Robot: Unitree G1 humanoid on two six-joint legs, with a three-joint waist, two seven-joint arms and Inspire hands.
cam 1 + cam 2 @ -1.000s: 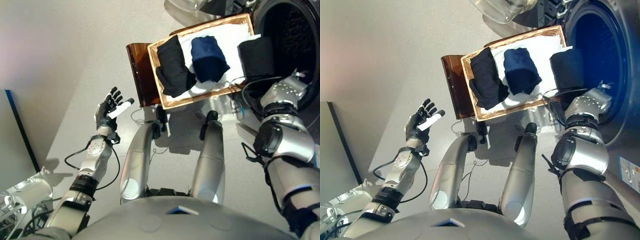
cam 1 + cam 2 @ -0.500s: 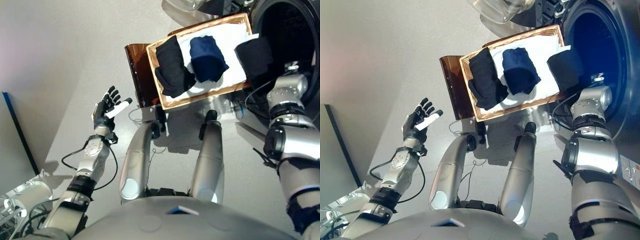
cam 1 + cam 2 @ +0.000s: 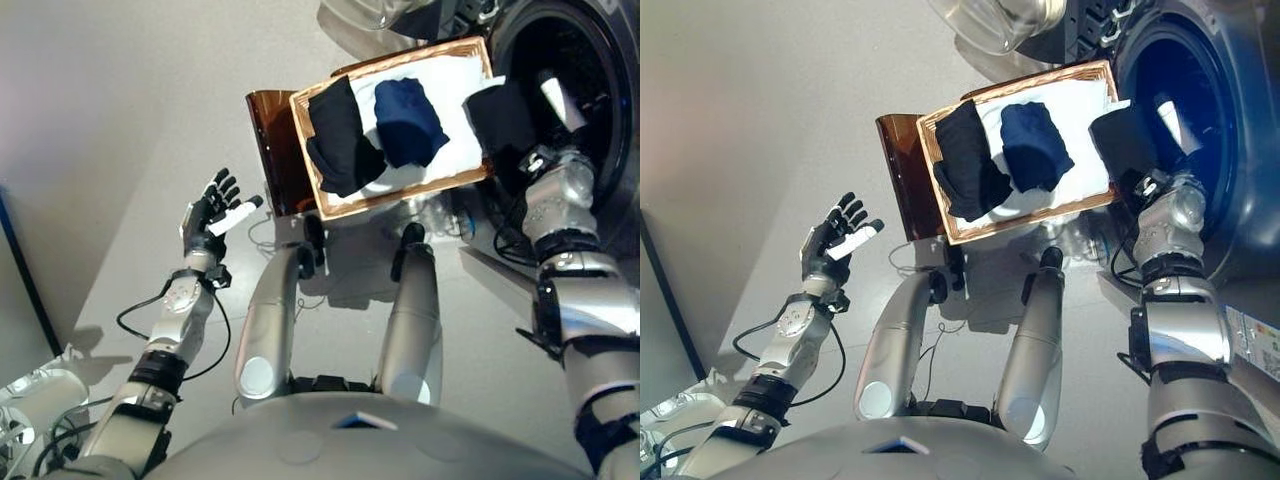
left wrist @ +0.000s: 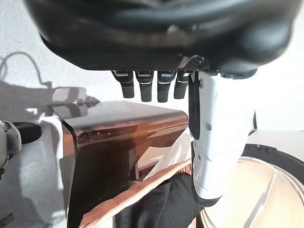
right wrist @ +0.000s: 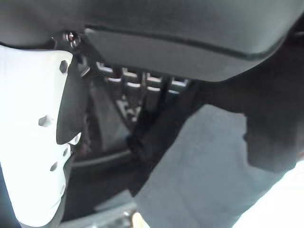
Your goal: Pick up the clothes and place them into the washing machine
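A shallow wicker basket [image 3: 400, 195] with a white liner rests on a dark brown box [image 3: 272, 150] beside the washing machine's open drum [image 3: 600, 70]. A black garment [image 3: 340, 140] and a navy garment [image 3: 408, 120] lie in the basket. My right hand [image 3: 553, 95] is at the drum's mouth, its white-covered thumb pointing in. It is open, and another black garment [image 3: 495, 110] lies at the basket's right end. In the right wrist view this cloth [image 5: 199, 161] lies past the fingers. My left hand [image 3: 205, 220] is open and empty, raised over the floor at the left.
The machine's round glass door [image 3: 990, 20] stands open behind the basket. The left wrist view shows the brown box [image 4: 118, 142], the basket's rim [image 4: 137, 194] and the glass door [image 4: 251, 190]. Bare grey floor spreads to the left.
My right hand has drawn back a little and turned toward the black cloth at the basket's right end; the white thumb now shows inside the opening. The left hand has kept its pose.
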